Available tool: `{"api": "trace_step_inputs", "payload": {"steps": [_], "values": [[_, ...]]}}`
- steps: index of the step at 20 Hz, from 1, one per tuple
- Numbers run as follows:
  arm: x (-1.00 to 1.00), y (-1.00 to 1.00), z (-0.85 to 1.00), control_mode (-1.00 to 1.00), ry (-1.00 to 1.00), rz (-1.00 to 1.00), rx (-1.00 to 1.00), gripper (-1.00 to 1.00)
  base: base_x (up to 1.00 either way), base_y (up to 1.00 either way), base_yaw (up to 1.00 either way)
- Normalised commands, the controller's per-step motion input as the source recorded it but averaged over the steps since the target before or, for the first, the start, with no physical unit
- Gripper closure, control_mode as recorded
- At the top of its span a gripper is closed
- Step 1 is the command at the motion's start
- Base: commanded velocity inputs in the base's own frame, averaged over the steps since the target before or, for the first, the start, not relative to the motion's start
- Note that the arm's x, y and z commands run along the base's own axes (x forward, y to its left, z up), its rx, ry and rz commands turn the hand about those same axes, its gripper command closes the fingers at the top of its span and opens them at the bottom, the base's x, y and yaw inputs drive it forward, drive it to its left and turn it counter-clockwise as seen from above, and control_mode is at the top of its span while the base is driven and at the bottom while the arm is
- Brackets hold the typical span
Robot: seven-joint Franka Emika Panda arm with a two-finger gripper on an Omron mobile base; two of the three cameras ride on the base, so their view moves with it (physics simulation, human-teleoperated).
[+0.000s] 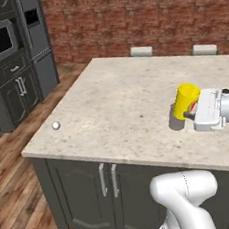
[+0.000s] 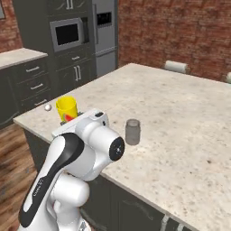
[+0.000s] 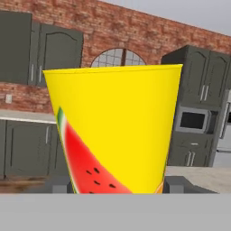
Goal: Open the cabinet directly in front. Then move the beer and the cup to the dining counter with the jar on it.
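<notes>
My two-finger gripper point(image 1: 187, 112) clamps the bright yellow tumbler with a watermelon slice printed on it point(image 1: 186, 101), jaws partly apart around its base | I see the cup upright above the beige speckled stone island counter point(image 1: 115, 106) | squat grey translucent jar point(image 2: 132, 131) stands nearby.
</notes>
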Motion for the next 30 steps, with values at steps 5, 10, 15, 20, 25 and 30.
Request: {"api": "trace_step_inputs", "payload": {"steps": [5, 10, 15, 20, 25, 30], "values": [[0.00, 0.00, 0.00, 1.00, 0.00, 0.00, 0.00, 1.00, -0.21, -0.73, -0.36], [0.00, 0.00, 0.00, 1.00, 0.00, 0.00, 0.00, 1.00, -0.03, -0.19, -0.25], [0.00, 0.00, 0.00, 1.00, 0.00, 0.00, 0.00, 1.00, 0.00, 0.00, -0.09], [0.00, 0.00, 0.00, 1.00, 0.00, 0.00, 0.00, 1.00, 0.04, -0.05, -0.23], [0.00, 0.00, 0.00, 1.00, 0.00, 0.00, 0.00, 1.00, 0.04, -0.02, -0.30], [0.00, 0.00, 0.00, 1.00, 0.00, 0.00, 0.00, 1.00, 0.08, 0.14, 0.00]]}}
